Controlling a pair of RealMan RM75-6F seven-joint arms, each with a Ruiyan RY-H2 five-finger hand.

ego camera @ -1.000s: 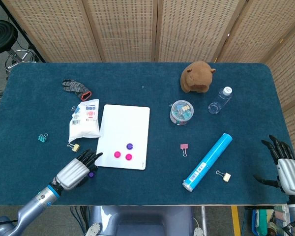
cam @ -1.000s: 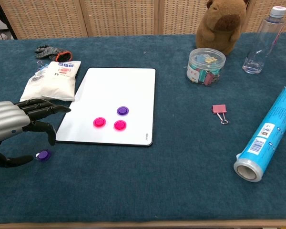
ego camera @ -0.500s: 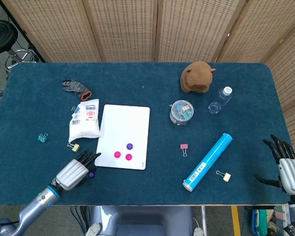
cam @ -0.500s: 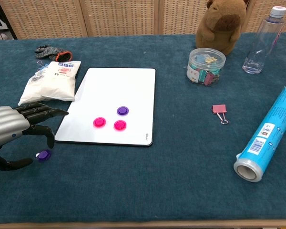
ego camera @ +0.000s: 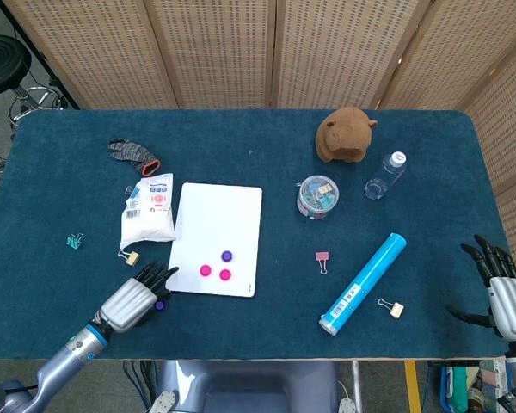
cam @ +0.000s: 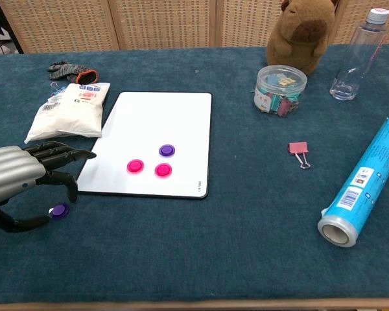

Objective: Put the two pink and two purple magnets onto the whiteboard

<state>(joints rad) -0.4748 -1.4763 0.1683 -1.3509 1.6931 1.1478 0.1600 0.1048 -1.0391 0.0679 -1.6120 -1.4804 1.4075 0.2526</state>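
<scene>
Two hands are showing, one at each lower corner of the head view. At the lower left, the left hand [cam: 23, 178] is resting on the worktop [cam: 246, 246] with its fingers spread wide and curved downward, holding nothing; a loose purple magnet [cam: 59, 210] is lying on the cloth just under its fingertips, beside the lower left corner of the whiteboard [cam: 155, 123]. Whether a finger is touching that magnet cannot be told. On the whiteboard, toward its lower middle, two pink magnets [cam: 135, 166] and a second purple magnet [cam: 167, 150] are sitting close together. Left of the board a white packet [cam: 68, 111] is lying, with a dark glove [cam: 68, 69] above it. At the lower right edge of the head view, the right hand [ego camera: 503, 288] is hanging off the worktop's edge, fingers apart and empty, well away from a blue tube [ego camera: 363, 283].
</scene>
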